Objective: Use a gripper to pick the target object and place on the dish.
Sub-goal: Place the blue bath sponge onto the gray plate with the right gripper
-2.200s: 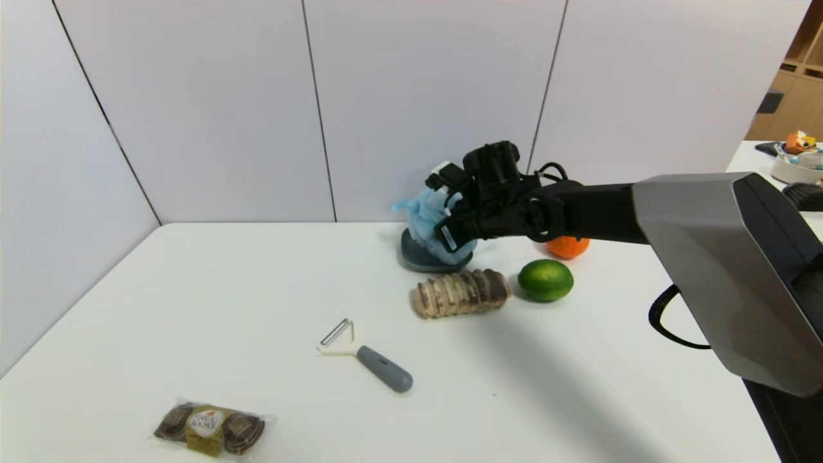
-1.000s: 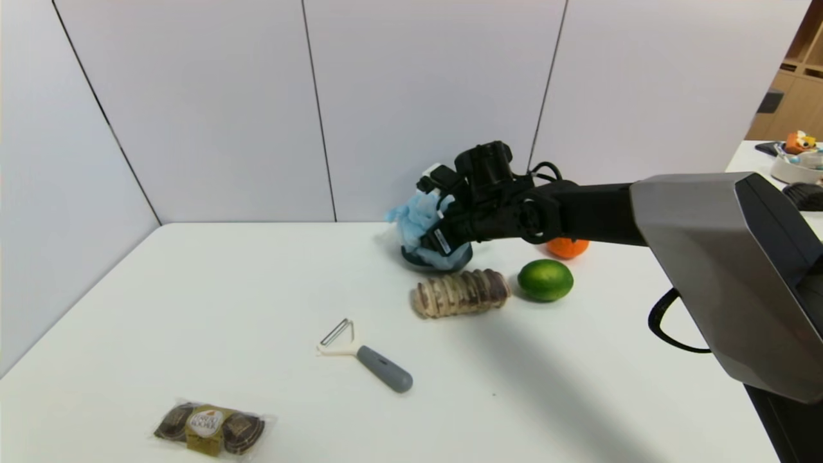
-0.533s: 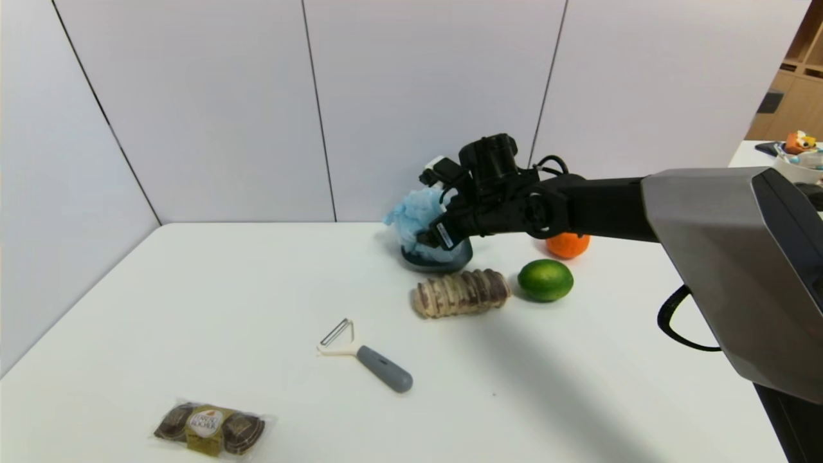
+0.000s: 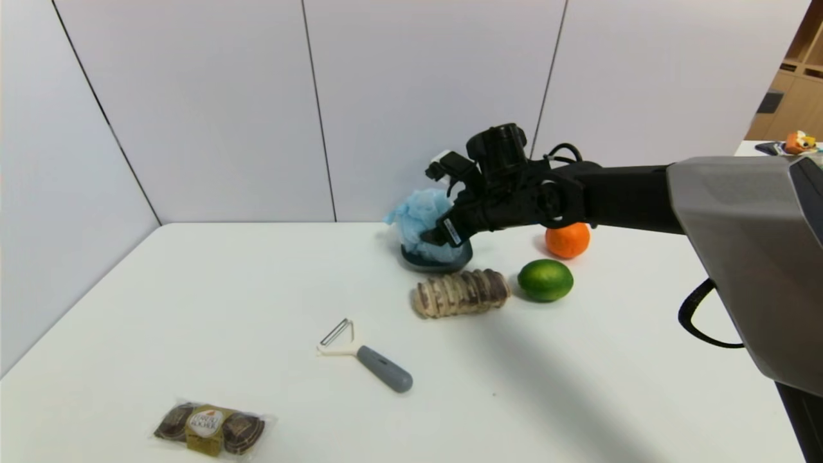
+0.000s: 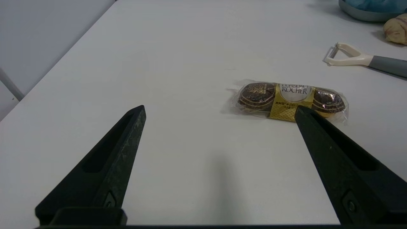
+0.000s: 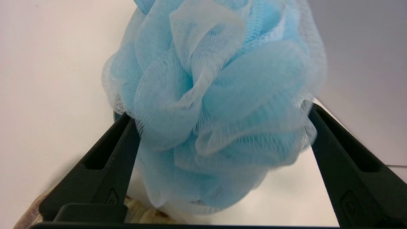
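Blue mesh pouf (image 4: 421,222), fluffy, sits on the rounded grey dish (image 4: 450,263); my right hand (image 4: 432,209) reaches across mid-frame, fingers spread around it. Left hand (image 5: 219,111) open too.

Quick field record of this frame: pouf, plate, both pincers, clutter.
pouf: blue mesh pouf resting on plate
plate: grey-blue plate, far side of table
right pincer: open, fingers either side of pouf
left pincer: open, idle over table near chocolate pack
clutter: bread roll, lime, orange, peeler
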`<state>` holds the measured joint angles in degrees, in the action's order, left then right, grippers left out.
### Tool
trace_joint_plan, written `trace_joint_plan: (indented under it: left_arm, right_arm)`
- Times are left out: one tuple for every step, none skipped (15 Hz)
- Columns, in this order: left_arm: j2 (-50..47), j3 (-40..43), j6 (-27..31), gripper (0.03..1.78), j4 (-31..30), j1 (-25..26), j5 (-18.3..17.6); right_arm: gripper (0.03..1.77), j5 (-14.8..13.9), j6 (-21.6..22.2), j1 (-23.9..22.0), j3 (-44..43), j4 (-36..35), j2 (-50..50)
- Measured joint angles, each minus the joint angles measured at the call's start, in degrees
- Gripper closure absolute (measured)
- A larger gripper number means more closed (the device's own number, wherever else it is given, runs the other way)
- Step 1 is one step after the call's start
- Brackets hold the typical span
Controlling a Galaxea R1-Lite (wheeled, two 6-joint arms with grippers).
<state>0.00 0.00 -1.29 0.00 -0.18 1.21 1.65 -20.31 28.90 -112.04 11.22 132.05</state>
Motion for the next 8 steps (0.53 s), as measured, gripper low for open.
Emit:
trace_joint_plan:
  left_arm:
    - [0.0, 0.0, 0.0, 0.12, 0.0, 0.0, 0.0]
    - [0.0, 0.0, 0.0, 0.12, 0.0, 0.0, 0.0]
    - [0.0, 0.0, 0.0, 0.12, 0.0, 0.0, 0.0]
    - [0.0, 0.0, 0.0, 0.12, 0.0, 0.0, 0.0]
    - [0.0, 0.0, 0.0, 0.12, 0.0, 0.0, 0.0]
    - [0.0, 0.0, 0.0, 0.12, 0.0, 0.0, 0.0]
    - [0.0, 0.0, 0.0, 0.12, 0.0, 0.0, 0.0]
    - [0.0, 0.0, 0.0, 0.12, 0.0, 0.0, 0.0]
  right_arm:
    - [0.14, 0.0, 0.0, 0.0, 0.0, 0.1, -0.6]
    - [0.13, 0.0, 0.1, 0.0, 0.0, 0.1, -1.2]
    - [0.13, 0.1, 0.1, 0.0, 0.0, 0.1, -1.9]
    - [0.12, 0.1, 0.0, 0.0, 0.1, 0.2, -2.5]
    - [0.12, 0.1, -0.1, -0.1, 0.1, 0.2, -3.3]
    - [0.11, 0.1, -0.1, -0.2, 0.2, 0.2, -4.1]
    - [0.11, 0.1, -0.1, -0.2, 0.2, 0.2, -5.1]
    - [0.11, 0.1, -0.1, -0.3, 0.2, 0.5, -6.1]
